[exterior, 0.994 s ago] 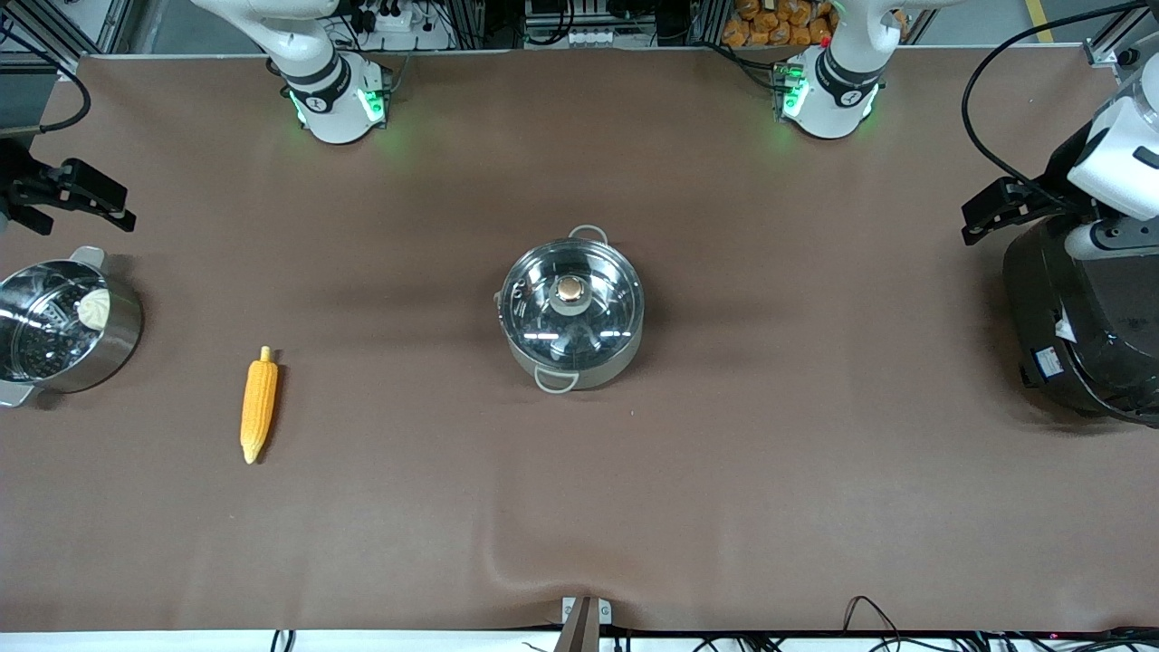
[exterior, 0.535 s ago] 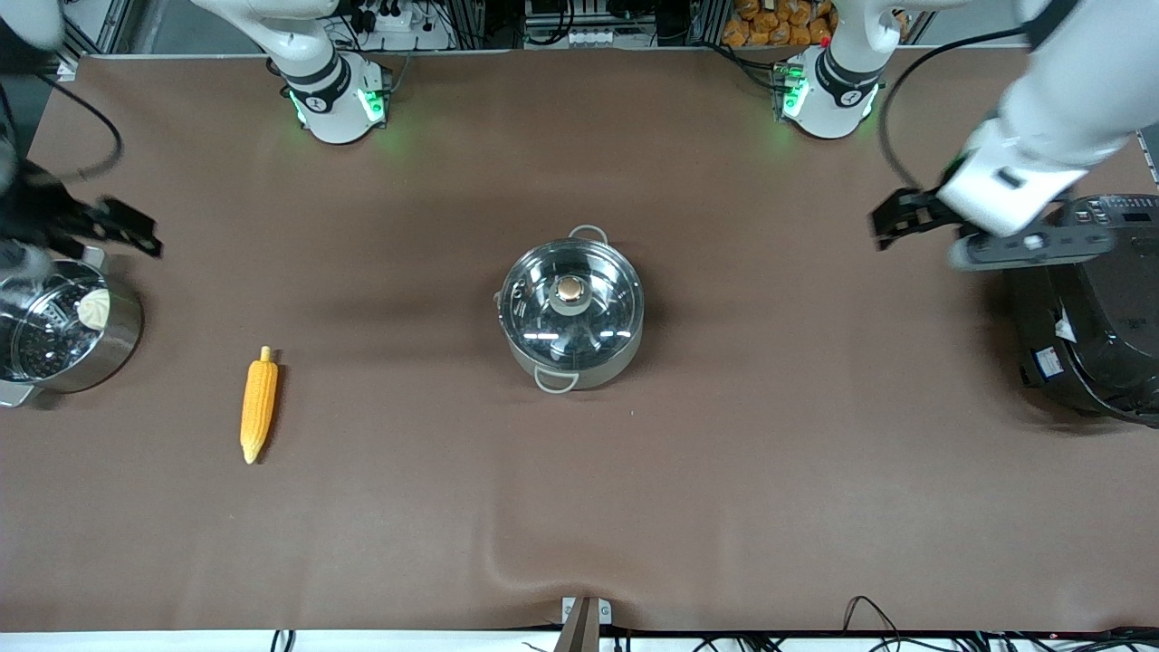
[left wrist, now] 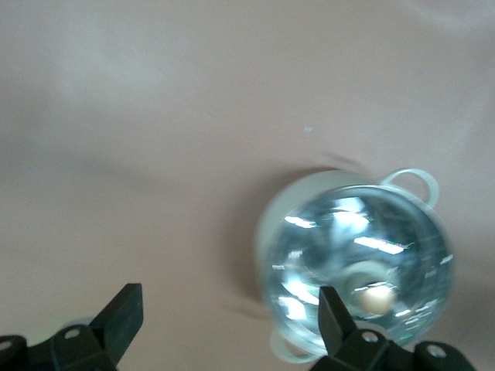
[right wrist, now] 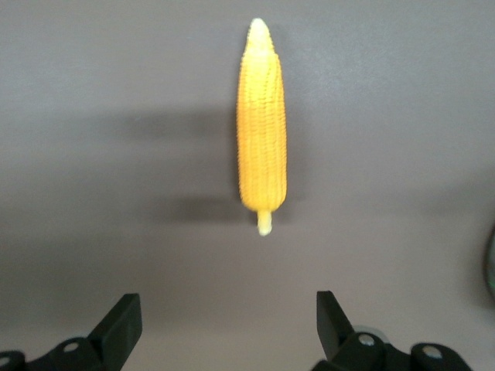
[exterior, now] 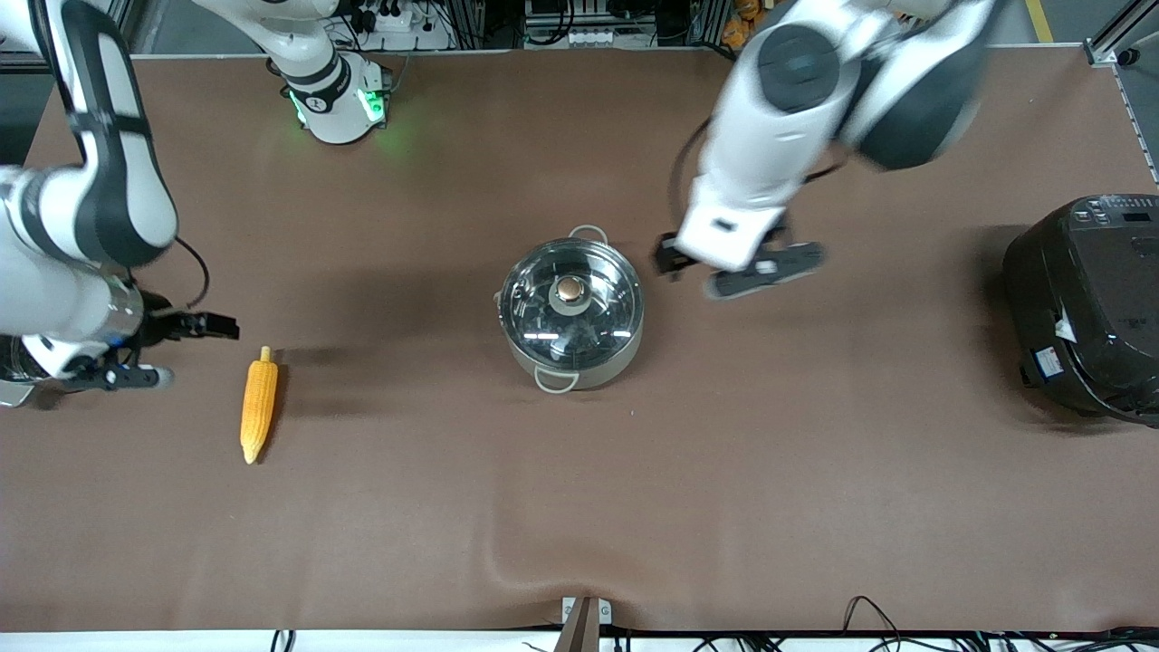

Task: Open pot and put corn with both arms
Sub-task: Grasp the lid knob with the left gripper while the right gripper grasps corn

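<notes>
Approach step: my left gripper (exterior: 667, 260), open and empty, hangs beside the lidded pot (exterior: 571, 313) mid-table; my right gripper (exterior: 217, 328), open (empty too), nears the corn (exterior: 258, 407). Next: centre on the knob (exterior: 569, 289).

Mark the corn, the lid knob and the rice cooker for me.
corn (exterior: 259, 409): front view, middle of the cob.
lid knob (exterior: 569, 289): front view, copper top of the knob.
rice cooker (exterior: 1087, 308): front view, black body.
</notes>
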